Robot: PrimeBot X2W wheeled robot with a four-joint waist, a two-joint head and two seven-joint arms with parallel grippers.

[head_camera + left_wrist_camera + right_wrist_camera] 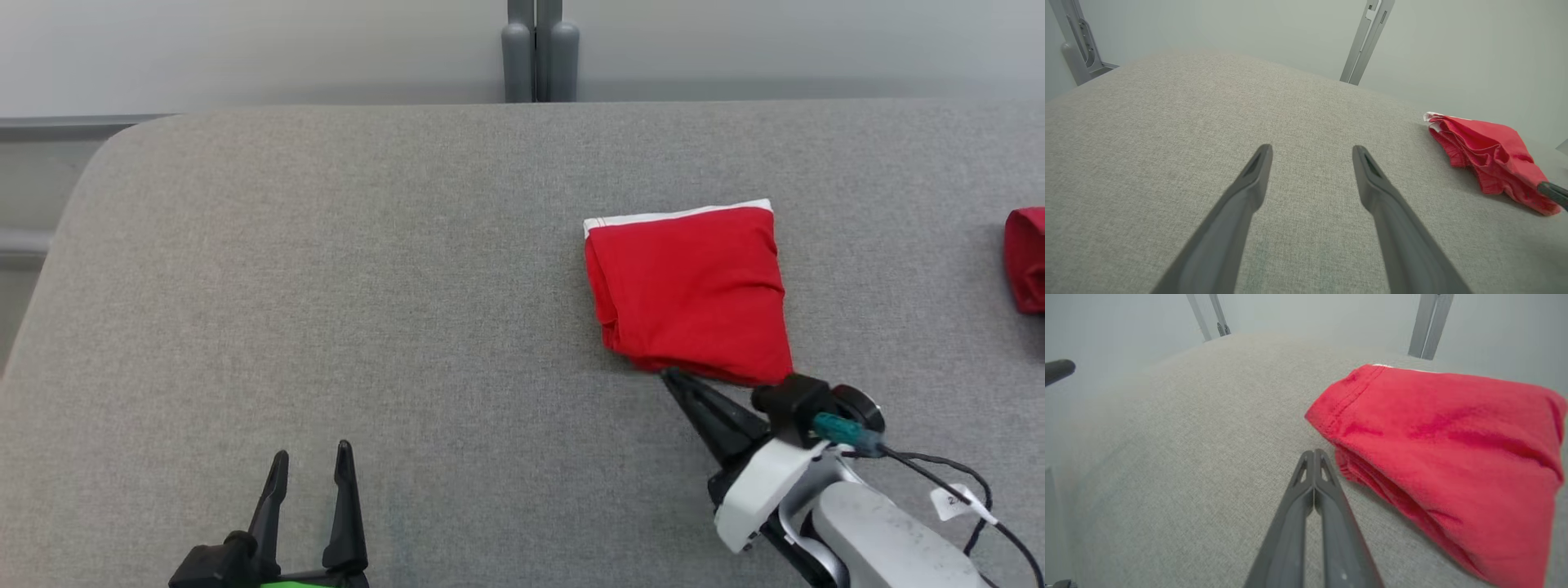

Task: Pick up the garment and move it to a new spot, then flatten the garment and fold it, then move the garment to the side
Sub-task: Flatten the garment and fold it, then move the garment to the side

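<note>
- The right end effector, two long dark tapered fingers, is pressed fully shut with nothing between them. Its tips sit just beside the near folded edge of the red knit garment with a white waistband strip.
- The left end effector stands wide open and empty at the near left, well apart from the garment.
- The garment lies right of centre on the grey woven-fabric counter as a compact, roughly square packet.
- Judging by that shape, flattening and folding look done. What seems left is moving it to the side, and the shut fingers at its edge suggest a nudge or a slide under it.
- The cloth is soft, matte jersey with a stitched hem. Its layers are stacked and slightly wavy along the open side, and shallow creases cross the top.
- The counter is a fine, coarse-grained weave with a rounded far corner.
- A second piece of red cloth lies at the far right edge.
</note>
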